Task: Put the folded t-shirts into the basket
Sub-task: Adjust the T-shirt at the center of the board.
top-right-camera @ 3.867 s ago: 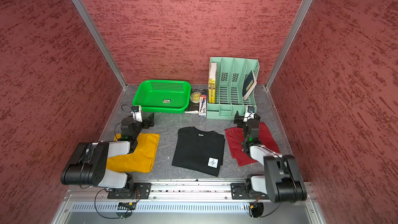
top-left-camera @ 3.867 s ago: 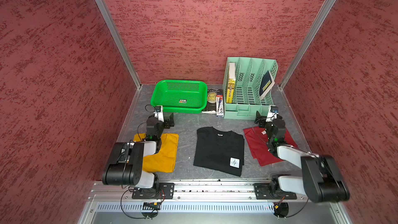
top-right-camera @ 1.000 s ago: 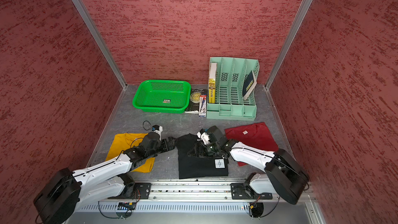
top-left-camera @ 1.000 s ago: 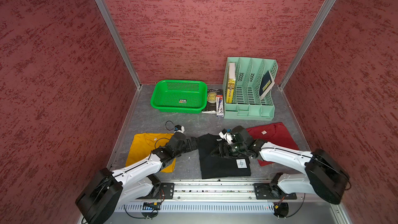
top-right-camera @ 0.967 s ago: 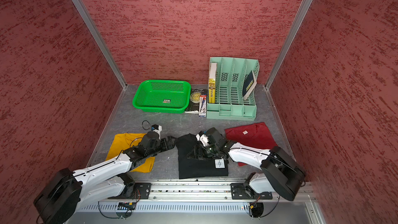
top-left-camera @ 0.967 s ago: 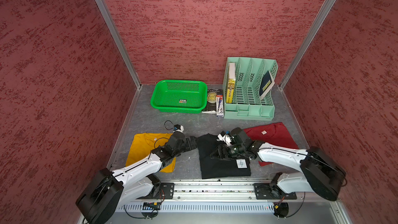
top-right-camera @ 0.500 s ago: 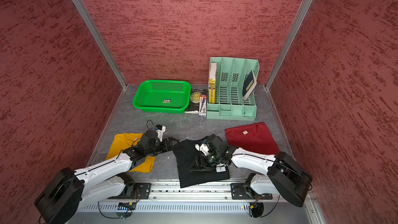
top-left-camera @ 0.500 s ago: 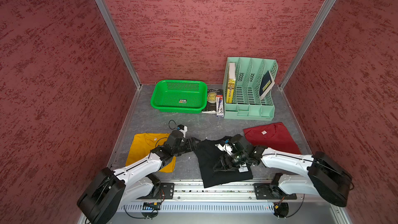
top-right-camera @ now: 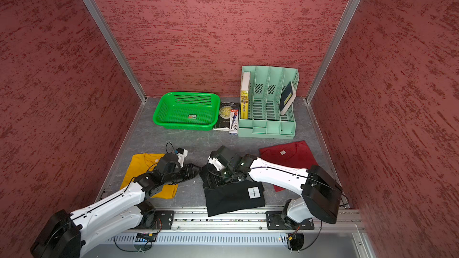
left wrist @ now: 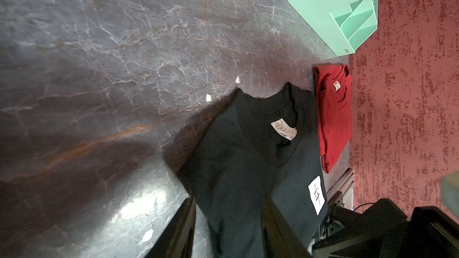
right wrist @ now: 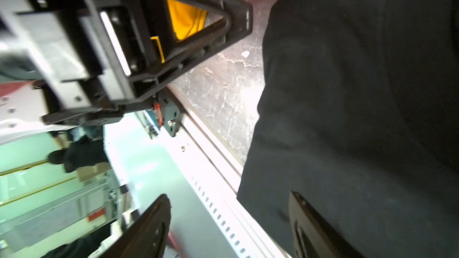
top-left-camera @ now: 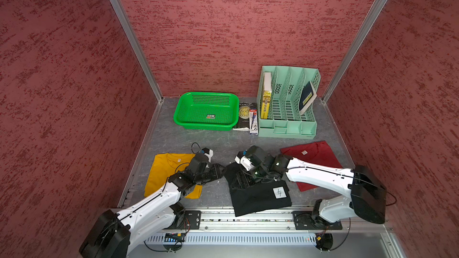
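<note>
Left gripper (left wrist: pixel 228 209) straddles a corner of the black t-shirt (top-left-camera: pixel 258 198), cloth between its fingers; whether it pinches is unclear. Right gripper (right wrist: pixel 228 196) gapes wide over the same shirt. The yellow t-shirt (top-left-camera: pixel 164 172) and red t-shirt (top-left-camera: pixel 315 155) lie flat on either side. All three are outside the green basket (top-left-camera: pixel 206 126), which stands at the back. Grey marbled table (top-left-camera: pixel 178 140), red textured walls (top-left-camera: pixel 223 33). A book (top-left-camera: pixel 244 115) beside the basket reads "W.S.Maugham".

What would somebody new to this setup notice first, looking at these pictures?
The left arm and right arm meet over the black t-shirt at the front centre, its near edge lying over the metal rail. Behind, the bright green basket at the back holds no shirt, while the mustard yellow t-shirt and dark red t-shirt lie flat to either side.
</note>
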`<action>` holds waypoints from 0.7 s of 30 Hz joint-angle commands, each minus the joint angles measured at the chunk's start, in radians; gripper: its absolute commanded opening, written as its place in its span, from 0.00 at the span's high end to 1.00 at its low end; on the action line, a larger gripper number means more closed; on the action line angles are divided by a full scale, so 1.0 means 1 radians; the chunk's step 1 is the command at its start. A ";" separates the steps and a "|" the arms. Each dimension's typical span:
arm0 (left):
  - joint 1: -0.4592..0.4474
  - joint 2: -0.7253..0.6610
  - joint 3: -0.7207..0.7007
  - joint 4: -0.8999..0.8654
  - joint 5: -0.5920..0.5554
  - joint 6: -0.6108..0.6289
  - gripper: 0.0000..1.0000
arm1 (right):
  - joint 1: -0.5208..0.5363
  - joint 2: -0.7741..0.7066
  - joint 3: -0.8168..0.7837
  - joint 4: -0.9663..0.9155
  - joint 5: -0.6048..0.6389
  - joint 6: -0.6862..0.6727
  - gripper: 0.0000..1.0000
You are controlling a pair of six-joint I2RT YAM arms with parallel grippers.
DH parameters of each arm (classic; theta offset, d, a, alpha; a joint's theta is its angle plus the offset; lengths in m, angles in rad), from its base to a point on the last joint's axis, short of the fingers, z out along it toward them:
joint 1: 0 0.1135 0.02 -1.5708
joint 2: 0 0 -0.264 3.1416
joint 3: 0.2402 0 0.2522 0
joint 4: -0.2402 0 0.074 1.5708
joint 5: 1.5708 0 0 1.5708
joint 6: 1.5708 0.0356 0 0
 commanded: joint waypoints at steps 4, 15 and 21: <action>-0.001 0.111 -0.050 0.176 0.072 -0.033 0.56 | 0.002 0.015 0.026 -0.076 0.195 -0.014 0.23; -0.024 0.470 0.043 0.401 0.138 0.003 0.76 | -0.073 -0.080 0.036 -0.325 0.456 0.024 0.15; -0.049 0.569 0.116 0.431 0.157 0.051 0.61 | -0.152 -0.173 0.013 -0.374 0.488 -0.004 0.13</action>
